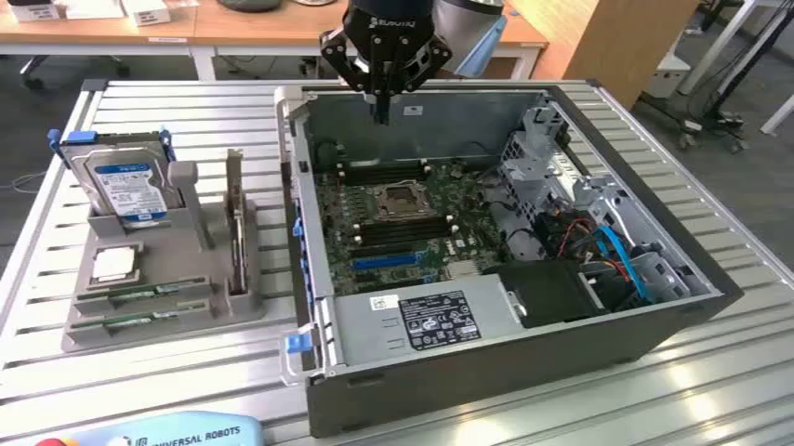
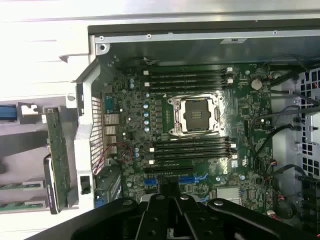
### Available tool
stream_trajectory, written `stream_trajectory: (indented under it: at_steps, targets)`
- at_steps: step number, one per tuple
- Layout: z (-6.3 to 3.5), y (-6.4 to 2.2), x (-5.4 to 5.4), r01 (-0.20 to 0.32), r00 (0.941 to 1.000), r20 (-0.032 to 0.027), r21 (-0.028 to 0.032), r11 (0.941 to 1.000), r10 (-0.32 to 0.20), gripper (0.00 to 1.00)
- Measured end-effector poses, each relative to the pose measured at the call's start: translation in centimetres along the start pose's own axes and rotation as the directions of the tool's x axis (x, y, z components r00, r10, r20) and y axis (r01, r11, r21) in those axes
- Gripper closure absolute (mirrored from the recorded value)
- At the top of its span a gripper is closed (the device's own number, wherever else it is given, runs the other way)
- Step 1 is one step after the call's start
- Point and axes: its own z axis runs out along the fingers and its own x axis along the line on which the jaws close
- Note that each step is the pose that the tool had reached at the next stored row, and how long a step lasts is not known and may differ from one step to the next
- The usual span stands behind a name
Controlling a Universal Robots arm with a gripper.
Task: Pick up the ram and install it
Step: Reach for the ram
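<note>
Robotics lab: slatted workbench (image 1: 174,111), wooden desks (image 1: 255,32)

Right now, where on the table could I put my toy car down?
Bare slats lie on the table behind the hard drive, and in front of the computer case toward the exterior view's right. It is crowded on the grey tray and inside the case, packed with cables.

Gripper (image 2: 170,192), fingertips pressed together, over the open case (image 2: 200,47). Green motherboard (image 2: 135,125): open socket (image 2: 195,116) set between two banks of black memory slots (image 2: 187,80). Black cables (image 2: 270,130) run beside the board.
</note>
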Motion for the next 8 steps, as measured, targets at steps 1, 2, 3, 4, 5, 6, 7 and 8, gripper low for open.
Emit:
stream_trajectory:
  at_steps: [1,2,3,4,5,6,7,8]
  targets:
    - [0.00,0.00,0.00,0.000,1.0000,-0.0001,0.0000,1.0000,0.000,0.90]
    - [0.00,0.00,0.00,0.000,1.0000,0.0000,0.0000,1.0000,0.000,0.90]
    - [0.00,0.00,0.00,0.000,1.0000,0.0000,0.0000,1.0000,0.000,0.90]
    - [0.00,0.00,0.00,0.000,1.0000,-0.0001,0.0000,1.0000,0.000,0.90]
    - [0.00,0.00,0.00,0.000,1.0000,0.0000,0.0000,1.0000,0.000,0.90]
    - [0.00,0.00,0.00,0.000,1.0000,0.0000,0.0000,1.0000,0.000,0.90]
    - [0.00,0.00,0.00,0.000,1.0000,0.0000,0.0000,1.0000,0.000,0.90]
    - [0.00,0.00,0.00,0.000,1.0000,0.0000,0.0000,1.0000,0.000,0.90]
